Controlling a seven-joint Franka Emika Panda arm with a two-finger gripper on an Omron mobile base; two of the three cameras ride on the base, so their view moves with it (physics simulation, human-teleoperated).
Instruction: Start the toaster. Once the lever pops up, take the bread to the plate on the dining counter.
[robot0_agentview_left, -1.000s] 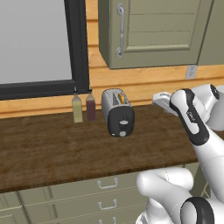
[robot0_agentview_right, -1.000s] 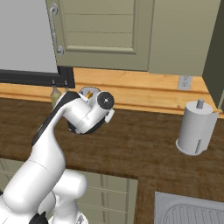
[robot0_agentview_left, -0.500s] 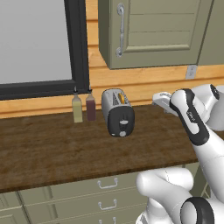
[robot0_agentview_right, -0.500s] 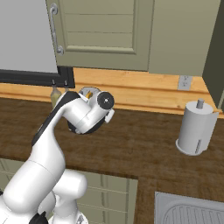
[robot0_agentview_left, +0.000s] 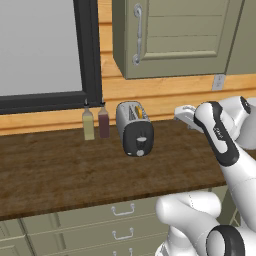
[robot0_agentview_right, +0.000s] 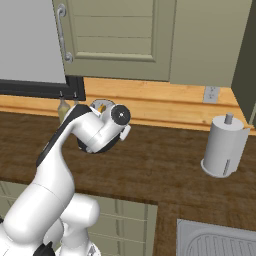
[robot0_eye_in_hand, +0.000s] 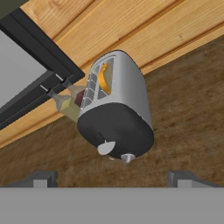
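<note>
You've started the toaster (robot0_agentview_left: 134, 128), which stands on the bench (robot0_agentview_left: 60, 170) beside two bottles (robot0_agentview_left: 95, 121): your gripper (robot0_eye_in_hand: 111, 178) hangs wide open and empty short of its black face, so wait for its lever (robot0_eye_in_hand: 106, 148) to pop up, then take the bread next.

Even, bright rendered light; sharp, soft shadows, no glare.
</note>
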